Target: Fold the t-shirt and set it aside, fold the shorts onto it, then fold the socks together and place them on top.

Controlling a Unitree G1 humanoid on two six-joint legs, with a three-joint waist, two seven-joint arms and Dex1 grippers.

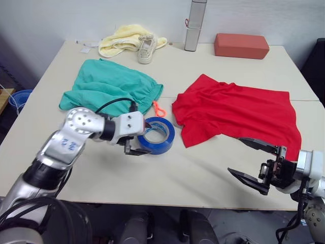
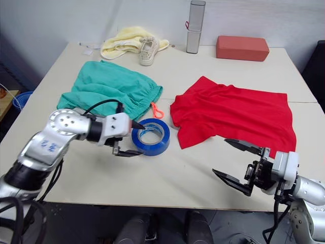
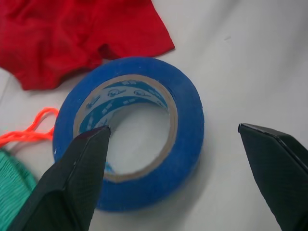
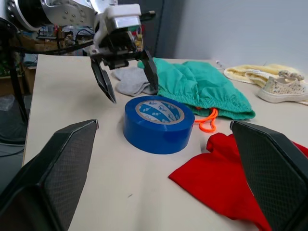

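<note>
The red t-shirt (image 1: pixel 238 109) lies crumpled and spread out on the right half of the table. On the left half lie the teal shorts (image 1: pixel 109 84), waistband toward the middle. A grey sock (image 4: pixel 130 82) rests by the near edge of the shorts, behind my left gripper. My left gripper (image 1: pixel 139 142) is open, hovering at a roll of blue tape (image 1: pixel 158 134), one finger over its hole and the other outside its wall. My right gripper (image 1: pixel 236 155) is open and empty near the table's front edge, just in front of the t-shirt's hem.
An orange loop (image 1: pixel 159 108) lies between the shorts and the tape. Along the back edge sit a pale yellow cloth (image 1: pixel 124 38), a beige shoe (image 1: pixel 146 48), a grey cylinder (image 1: pixel 195 25) and a red-brown block (image 1: pixel 241 46). A blue bucket (image 1: pixel 19 99) stands off the table's left side.
</note>
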